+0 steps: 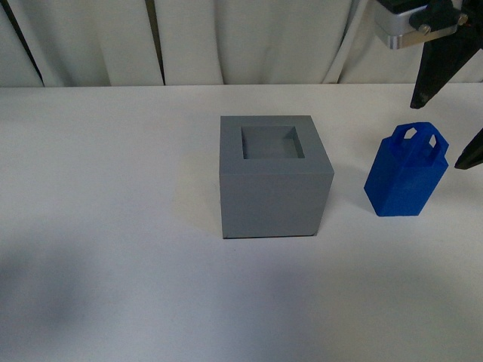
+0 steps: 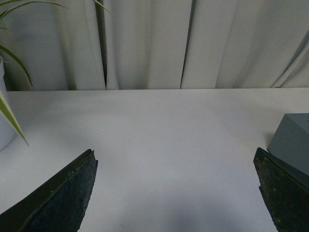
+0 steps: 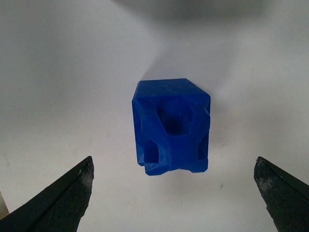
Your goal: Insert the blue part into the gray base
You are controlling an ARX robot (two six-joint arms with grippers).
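Observation:
The gray base (image 1: 275,188) is a matte cube in the middle of the white table, with an empty square recess (image 1: 273,143) in its top. To its right the blue part (image 1: 406,177) stands upright, handle loop up, apart from the base. My right gripper (image 1: 437,135) hangs open above the blue part, its black fingers (image 1: 441,68) on either side of the handle. Seen from the right wrist, the blue part (image 3: 171,125) lies centred below the open right gripper (image 3: 174,159), untouched. My left gripper (image 2: 174,152) is open and holds nothing. A corner of the gray base (image 2: 294,140) shows beside one finger.
A pale curtain (image 1: 226,38) closes off the far edge of the table. In the left wrist view, green plant leaves (image 2: 9,53) and a white pot (image 2: 4,126) stand on the table on the side away from the base. The left arm does not show in the front view.

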